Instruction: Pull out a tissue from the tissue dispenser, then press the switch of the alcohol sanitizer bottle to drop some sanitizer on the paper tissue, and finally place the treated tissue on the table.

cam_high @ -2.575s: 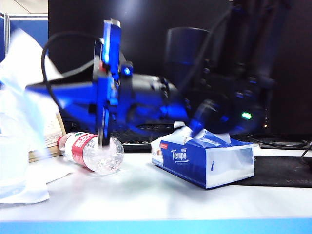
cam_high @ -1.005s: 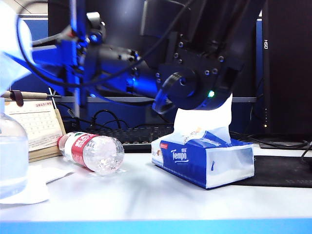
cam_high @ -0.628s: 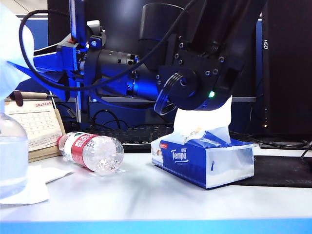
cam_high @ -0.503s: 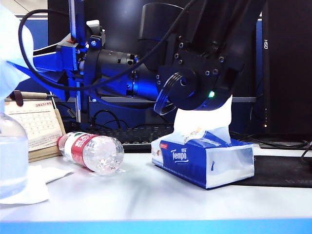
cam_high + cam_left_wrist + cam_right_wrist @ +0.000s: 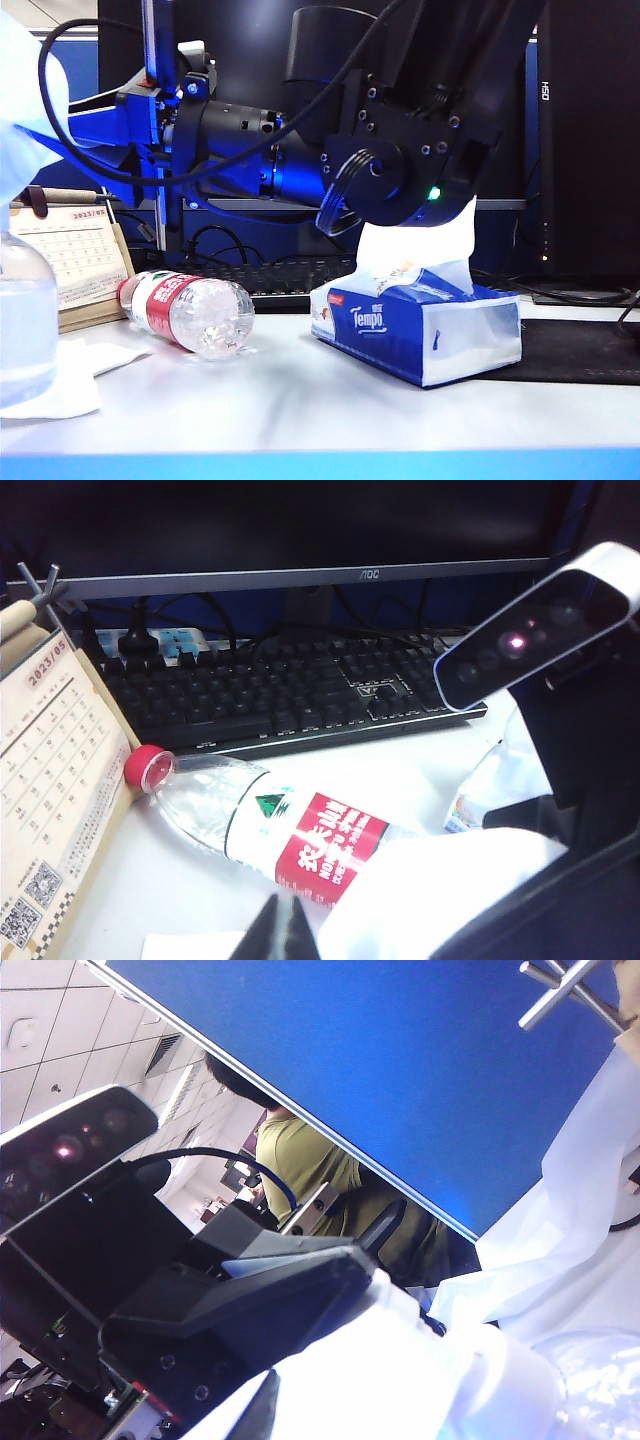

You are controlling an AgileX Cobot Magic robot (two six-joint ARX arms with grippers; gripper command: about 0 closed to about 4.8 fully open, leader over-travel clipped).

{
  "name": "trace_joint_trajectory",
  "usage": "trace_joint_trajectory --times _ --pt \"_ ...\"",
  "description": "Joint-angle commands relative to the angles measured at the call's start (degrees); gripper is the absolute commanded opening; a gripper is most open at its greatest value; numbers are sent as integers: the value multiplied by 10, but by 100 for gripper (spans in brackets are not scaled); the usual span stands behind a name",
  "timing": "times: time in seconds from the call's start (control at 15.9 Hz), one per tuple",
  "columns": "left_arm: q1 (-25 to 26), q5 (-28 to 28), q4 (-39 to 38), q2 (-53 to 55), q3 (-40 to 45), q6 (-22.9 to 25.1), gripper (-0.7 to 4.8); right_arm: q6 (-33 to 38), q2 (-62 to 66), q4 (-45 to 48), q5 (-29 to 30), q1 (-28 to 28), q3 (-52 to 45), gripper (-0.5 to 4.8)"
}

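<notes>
Meeting at their tips, the left gripper's point(image 5: 279, 932) jaws are together, with the tissue point(image 5: 430, 880) right against them; whether they pinch it cannot be told; the right gripper point(image 5: 267, 1410) is almost closed, holding the tissue; the tissue dispenser point(image 5: 415, 335) sits on the table point(image 5: 300, 405); far left of the dispenser stands the alcohol sanitizer bottle point(image 5: 22, 320), the tissue hanging above it; between bottle and dispenser lies a red-labelled water bottle point(image 5: 190, 310).

glossy plastic tissue dispenser point(image 5: 415, 330); soft paper tissue point(image 5: 420, 245)
</notes>
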State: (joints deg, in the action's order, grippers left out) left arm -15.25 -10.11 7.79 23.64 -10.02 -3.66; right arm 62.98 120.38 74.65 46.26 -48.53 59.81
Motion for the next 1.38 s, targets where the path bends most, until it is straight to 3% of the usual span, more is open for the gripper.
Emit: trace_joint_trajectory --times 0.06,0.75,1.13,1.38 --pt "0 -12 -6 1 5 -12 -5 -3 -3 11 -1 -1 2 -3" --pt "0 -11 -28 1 55 -29 -5 -2 -3 25 -16 -1 2 -3" --pt "0 -16 -17 1 94 -66 -5 -2 -3 23 -16 -1 2 -3" --pt "0 -17 -56 1 94 -90 -5 -3 -3 23 -16 -1 2 -3"
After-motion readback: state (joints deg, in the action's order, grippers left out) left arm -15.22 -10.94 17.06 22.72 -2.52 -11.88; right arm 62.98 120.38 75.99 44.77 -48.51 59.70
